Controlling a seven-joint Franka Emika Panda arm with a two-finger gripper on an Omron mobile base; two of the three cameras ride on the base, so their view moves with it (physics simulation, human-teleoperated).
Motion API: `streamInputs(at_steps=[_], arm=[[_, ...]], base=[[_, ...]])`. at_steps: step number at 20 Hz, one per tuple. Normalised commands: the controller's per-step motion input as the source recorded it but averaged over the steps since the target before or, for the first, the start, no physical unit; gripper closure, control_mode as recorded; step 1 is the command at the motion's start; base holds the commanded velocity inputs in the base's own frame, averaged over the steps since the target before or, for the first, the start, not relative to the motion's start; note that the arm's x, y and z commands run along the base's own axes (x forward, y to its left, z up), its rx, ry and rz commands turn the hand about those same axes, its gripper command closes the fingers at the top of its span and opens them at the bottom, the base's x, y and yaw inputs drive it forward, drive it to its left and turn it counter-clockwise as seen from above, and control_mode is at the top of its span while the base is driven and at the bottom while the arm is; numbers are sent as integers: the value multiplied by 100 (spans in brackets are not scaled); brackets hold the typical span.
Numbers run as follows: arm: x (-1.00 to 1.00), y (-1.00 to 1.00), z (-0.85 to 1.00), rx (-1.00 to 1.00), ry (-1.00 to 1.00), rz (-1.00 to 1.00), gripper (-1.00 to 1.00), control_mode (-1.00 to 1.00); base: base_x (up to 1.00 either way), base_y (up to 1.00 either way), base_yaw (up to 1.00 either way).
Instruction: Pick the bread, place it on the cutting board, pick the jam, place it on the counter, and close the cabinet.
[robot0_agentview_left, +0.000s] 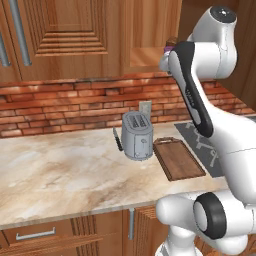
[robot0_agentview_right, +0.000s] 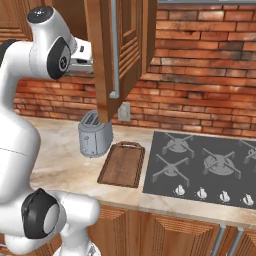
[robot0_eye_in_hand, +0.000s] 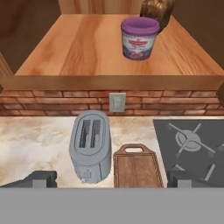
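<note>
The fingers (robot0_eye_in_hand: 112, 179) stand wide open, holding nothing. On the surface (robot0_eye_in_hand: 35, 140) below, the toaster (robot0_eye_in_hand: 90, 144) sits just left of the cutting board (robot0_eye_in_hand: 137, 168), stovetop (robot0_eye_in_hand: 192, 140) to the right. Farther up, on the open cabinet (robot0_agentview_right: 107, 55) shelf, the jam (robot0_eye_in_hand: 139, 37) stands in front of the bread (robot0_eye_in_hand: 157, 9).

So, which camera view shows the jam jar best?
The hand view: the jam stands whole on the cabinet shelf, with the bread just behind it. The left base view gives only a purple sliver beside the arm. In the right base view I cannot make it out.
</note>
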Motion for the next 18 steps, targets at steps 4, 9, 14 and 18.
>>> streamInputs(at_steps=[4, 9, 14, 18], arm=[[24, -13, 4, 0, 0, -1, -100, -100], [25, -11, 1, 0, 0, -1, -100, -100], [28, -4, 0, 0, -1, -1, -100, -100], [26, -2, 0, 0, -3, -1, -100, -100]], base=[[0, 0, 0], [0, 0, 0], [0, 0, 0], [0, 0, 0]])
